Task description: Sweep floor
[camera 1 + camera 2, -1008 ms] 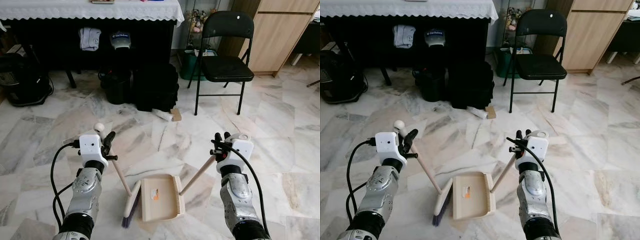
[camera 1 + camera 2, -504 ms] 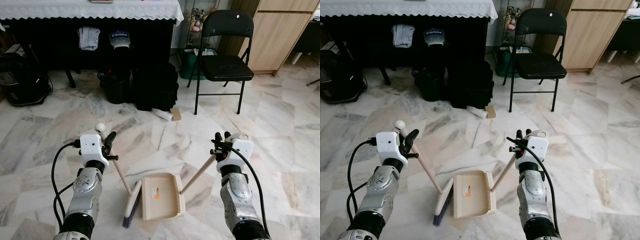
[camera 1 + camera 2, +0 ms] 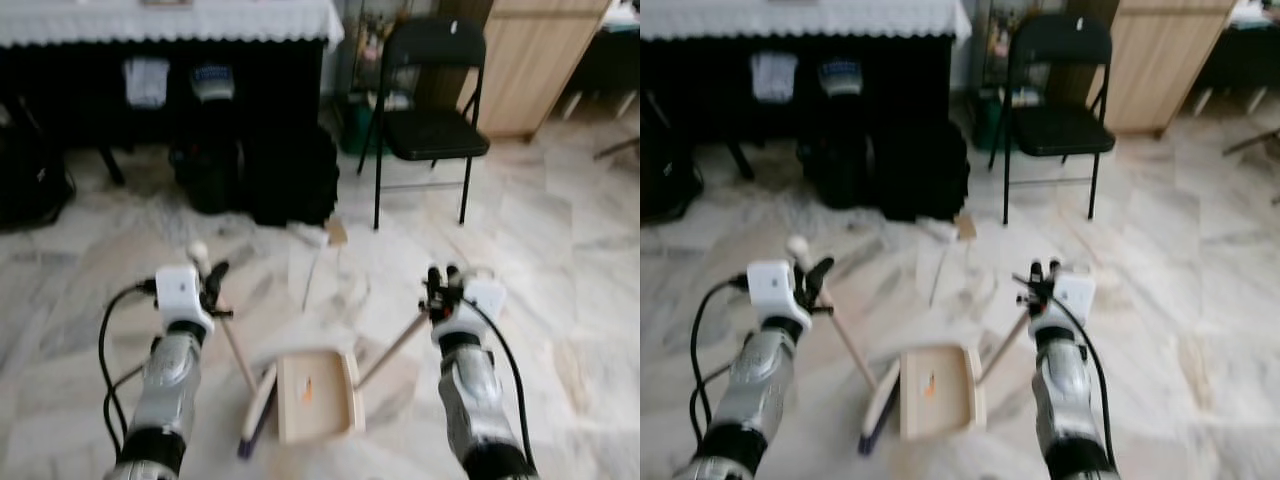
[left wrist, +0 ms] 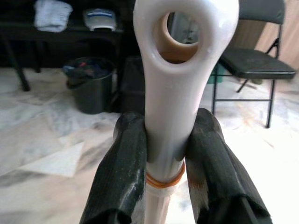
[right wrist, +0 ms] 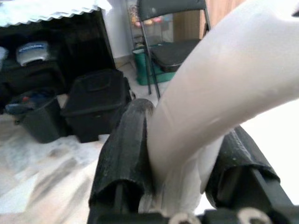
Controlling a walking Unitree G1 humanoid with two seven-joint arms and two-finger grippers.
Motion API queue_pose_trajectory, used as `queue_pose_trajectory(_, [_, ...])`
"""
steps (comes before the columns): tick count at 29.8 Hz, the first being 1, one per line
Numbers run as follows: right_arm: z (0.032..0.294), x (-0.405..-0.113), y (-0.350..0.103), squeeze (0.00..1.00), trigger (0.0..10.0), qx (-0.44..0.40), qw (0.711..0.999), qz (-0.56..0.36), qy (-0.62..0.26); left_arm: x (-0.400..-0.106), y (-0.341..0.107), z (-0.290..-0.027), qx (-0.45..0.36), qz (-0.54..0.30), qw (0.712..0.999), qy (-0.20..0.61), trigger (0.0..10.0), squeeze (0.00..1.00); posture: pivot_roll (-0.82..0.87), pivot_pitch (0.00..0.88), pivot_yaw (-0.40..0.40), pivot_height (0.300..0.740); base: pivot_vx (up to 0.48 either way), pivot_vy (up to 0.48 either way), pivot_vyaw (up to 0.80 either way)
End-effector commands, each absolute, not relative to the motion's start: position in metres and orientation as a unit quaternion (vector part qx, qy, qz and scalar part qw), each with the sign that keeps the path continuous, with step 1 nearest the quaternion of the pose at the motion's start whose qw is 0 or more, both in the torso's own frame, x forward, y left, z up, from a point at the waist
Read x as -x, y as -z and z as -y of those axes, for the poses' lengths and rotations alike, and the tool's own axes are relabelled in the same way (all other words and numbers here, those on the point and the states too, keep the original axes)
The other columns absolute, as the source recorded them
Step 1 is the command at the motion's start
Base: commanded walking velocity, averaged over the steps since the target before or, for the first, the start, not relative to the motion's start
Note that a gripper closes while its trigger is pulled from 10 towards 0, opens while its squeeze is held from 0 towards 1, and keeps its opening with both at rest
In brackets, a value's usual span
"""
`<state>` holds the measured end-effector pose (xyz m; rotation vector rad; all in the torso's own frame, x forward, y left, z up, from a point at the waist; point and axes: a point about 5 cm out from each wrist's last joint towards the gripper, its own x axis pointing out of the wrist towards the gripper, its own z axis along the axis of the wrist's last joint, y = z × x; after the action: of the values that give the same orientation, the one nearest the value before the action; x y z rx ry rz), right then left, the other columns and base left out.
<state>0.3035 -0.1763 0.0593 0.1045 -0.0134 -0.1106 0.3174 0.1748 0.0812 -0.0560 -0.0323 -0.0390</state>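
Observation:
My left gripper (image 3: 214, 277) is shut on the wooden handle of a broom (image 3: 238, 360), just below its white ring-shaped end (image 4: 186, 70); the brush head (image 3: 257, 408) rests on the marble floor. My right gripper (image 3: 442, 281) is shut on the handle of a beige dustpan (image 3: 314, 395), whose white grip (image 5: 224, 93) sits between the black fingers (image 5: 125, 149). The pan lies flat on the floor between my arms, right beside the brush. A small brown scrap (image 3: 336, 232) and a pale crumpled piece (image 3: 308, 234) lie on the floor ahead. The head views are blurred.
A black folding chair (image 3: 430, 110) stands ahead on the right before a wooden cabinet (image 3: 530, 60). A table with a white cloth (image 3: 170, 22) spans the back, with a black bin (image 3: 205, 175) and black box (image 3: 290, 175) under it. A dark appliance (image 3: 30, 180) stands far left.
The whole head view has shifted and blurred, so the camera moved. Both grippers keep their hold on broom and dustpan in the same pose.

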Motion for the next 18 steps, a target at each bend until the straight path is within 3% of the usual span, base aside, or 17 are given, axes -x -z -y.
queue_pose_trajectory(1, [0.1717, -0.3095, -0.0713, 0.00, 10.0, -0.058, 0.997, 0.034, 0.049, -0.3186, -0.0865, -0.1807, 0.028, 0.026, 0.999, 0.017, 10.0, 0.00, -0.08, 0.048, -0.033, 0.740, 0.446, 0.000, 0.00])
queue_pose_trajectory(18, [0.1718, -0.3096, -0.0707, 0.00, 10.0, -0.057, 0.997, 0.031, 0.049, -0.3191, -0.0871, -0.1791, 0.032, 0.025, 0.999, 0.021, 10.0, 0.00, -0.08, 0.040, -0.033, 0.740, 0.448, 0.000, 0.00])
